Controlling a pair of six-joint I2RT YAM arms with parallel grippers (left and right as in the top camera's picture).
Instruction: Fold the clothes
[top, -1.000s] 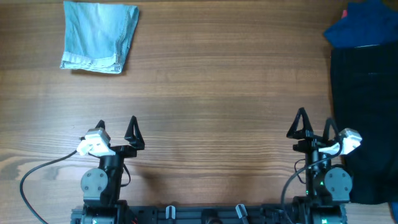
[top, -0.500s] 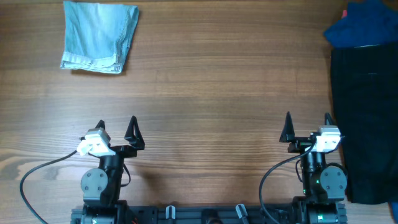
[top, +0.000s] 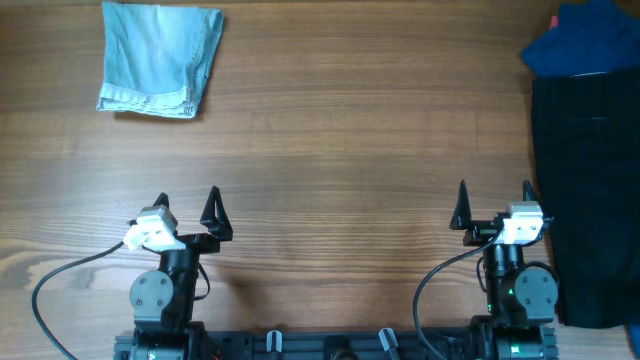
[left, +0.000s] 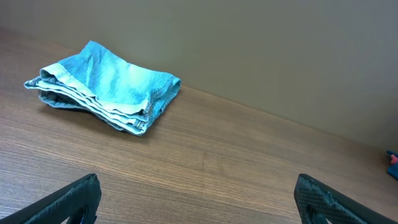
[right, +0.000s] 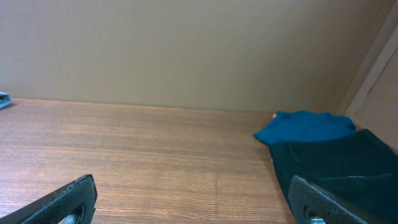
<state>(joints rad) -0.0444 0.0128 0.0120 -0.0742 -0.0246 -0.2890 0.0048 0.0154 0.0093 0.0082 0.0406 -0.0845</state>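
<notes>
A folded light-blue denim garment (top: 160, 58) lies at the table's far left; it also shows in the left wrist view (left: 106, 86). A black garment (top: 585, 190) lies spread along the right edge, with a crumpled blue garment (top: 585, 40) at the far right corner; both show in the right wrist view, the black one (right: 336, 162) and the blue one (right: 305, 127). My left gripper (top: 187, 203) is open and empty near the front edge (left: 199, 199). My right gripper (top: 493, 195) is open and empty just left of the black garment (right: 193, 199).
The wooden table (top: 340, 150) runs between the garments. The arm bases and a cable (top: 50, 290) sit along the front edge. A plain wall (right: 186, 50) stands behind the table.
My right gripper turned from angled to the right to facing straight ahead and shifted a little left. The left arm and the garments have not moved.
</notes>
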